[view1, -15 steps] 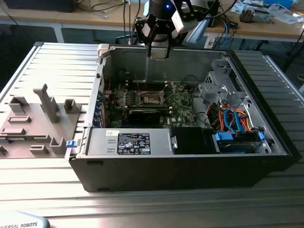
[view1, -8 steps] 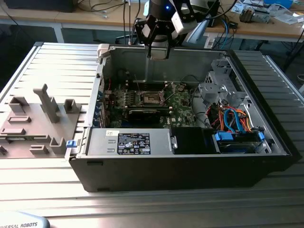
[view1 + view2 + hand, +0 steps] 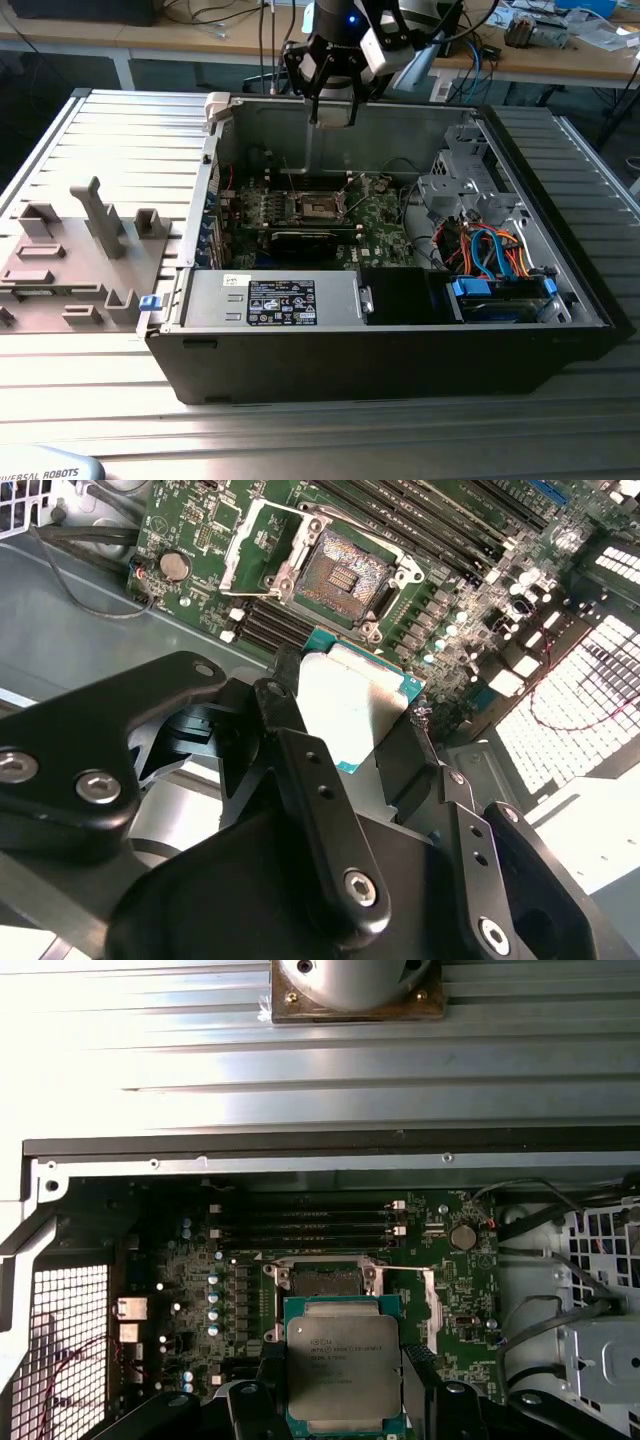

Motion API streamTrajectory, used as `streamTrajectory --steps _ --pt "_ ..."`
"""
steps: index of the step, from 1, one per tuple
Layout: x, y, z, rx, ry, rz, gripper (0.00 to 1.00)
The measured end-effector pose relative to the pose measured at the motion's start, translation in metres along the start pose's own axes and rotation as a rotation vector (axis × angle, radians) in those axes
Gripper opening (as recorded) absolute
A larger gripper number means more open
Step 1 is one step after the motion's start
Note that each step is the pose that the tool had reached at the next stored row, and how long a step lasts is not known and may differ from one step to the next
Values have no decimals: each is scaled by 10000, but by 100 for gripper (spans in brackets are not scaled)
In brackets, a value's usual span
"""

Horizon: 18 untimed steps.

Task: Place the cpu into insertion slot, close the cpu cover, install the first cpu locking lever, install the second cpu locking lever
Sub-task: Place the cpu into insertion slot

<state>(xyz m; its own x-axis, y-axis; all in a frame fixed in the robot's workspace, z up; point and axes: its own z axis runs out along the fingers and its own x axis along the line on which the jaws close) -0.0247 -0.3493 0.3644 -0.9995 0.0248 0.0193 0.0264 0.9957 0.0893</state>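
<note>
**CPU pinched in gripper, hanging over open slot**

The fingers [image 3: 305, 770] are closed in on two opposite edges of the cpu [image 3: 360, 695], w/ the chip filling the gap btwn them, so the gripper [image 3: 350, 725] has a firm pinch on it. In the first wrist view the chip's silver-grey top faces the cam, w/ a green rim round it. Its underside is hidden. In the second wrist view the black finger links cut off the near part of the chip, and glare whitens its top.

The cpu hangs clear of the board, w/ the insertion slot [image 3: 345, 575] beyond it in both wrist views. The slot lies bare, contact field showing. In the first wrist view the chip hides the slot's near edge. The cpu cover [image 3: 255, 550] is swung back off the slot, on the side twd the coin battery [image 3: 175, 565], and board shows through its window. The locking levers are too thin to tell from the socket frame.

In the exterior view the gripper sits at upper centre of frame, above the rear wall of the computer case [image 3: 400, 340] and well above the motherboard [image 3: 385, 225]. The chip is hard to make out there, and the arm is cut off by the top edge. The memory slots [image 3: 300, 1225] run beside the slot, on the side away from the gripper. A grey fixture plate [image 3: 70, 250] lies on the slatted table [image 3: 300, 420] at the exterior view's left, apart from the case.
</note>
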Motion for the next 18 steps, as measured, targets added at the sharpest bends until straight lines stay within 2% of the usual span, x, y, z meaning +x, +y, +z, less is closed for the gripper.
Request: streamTrajectory --steps 7,9,18 --pt "0 -1 17 0 0 0 54" --pt "0 -9 53 -1 -1 1 54" --pt "0 -11 60 1 0 2 54"
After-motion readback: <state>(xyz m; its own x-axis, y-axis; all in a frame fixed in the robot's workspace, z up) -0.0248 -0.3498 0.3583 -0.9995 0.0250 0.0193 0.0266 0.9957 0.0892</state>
